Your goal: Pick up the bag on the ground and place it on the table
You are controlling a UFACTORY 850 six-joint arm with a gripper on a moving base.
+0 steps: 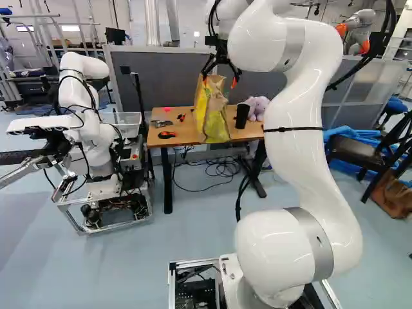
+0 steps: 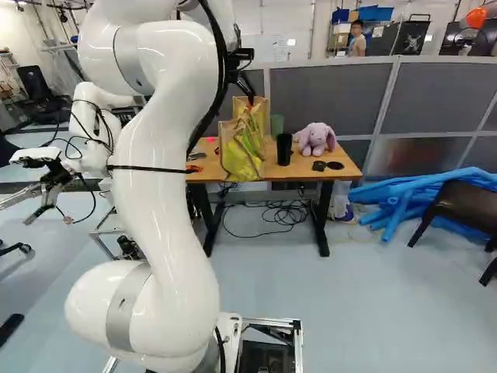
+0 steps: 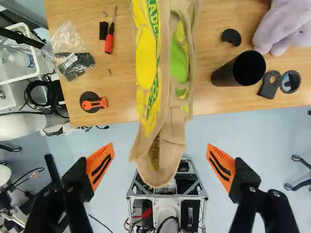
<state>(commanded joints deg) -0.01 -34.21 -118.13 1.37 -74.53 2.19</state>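
Claw (image 1: pixel 219 78) points down, fingers spread wide, near the upright bag (image 1: pixel 215 119).

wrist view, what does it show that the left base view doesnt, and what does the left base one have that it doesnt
Only the wrist view: two flat dark pieces beside the black cup and a black crescent-shaped piece.

Only the left base view: the grey partition, blue tubes and a brown bag on the floor.

Both: the table, yellow-printed bag, black cup, purple plush toy, orange-and-black tool, and the gripper, open at the printed bag's top.
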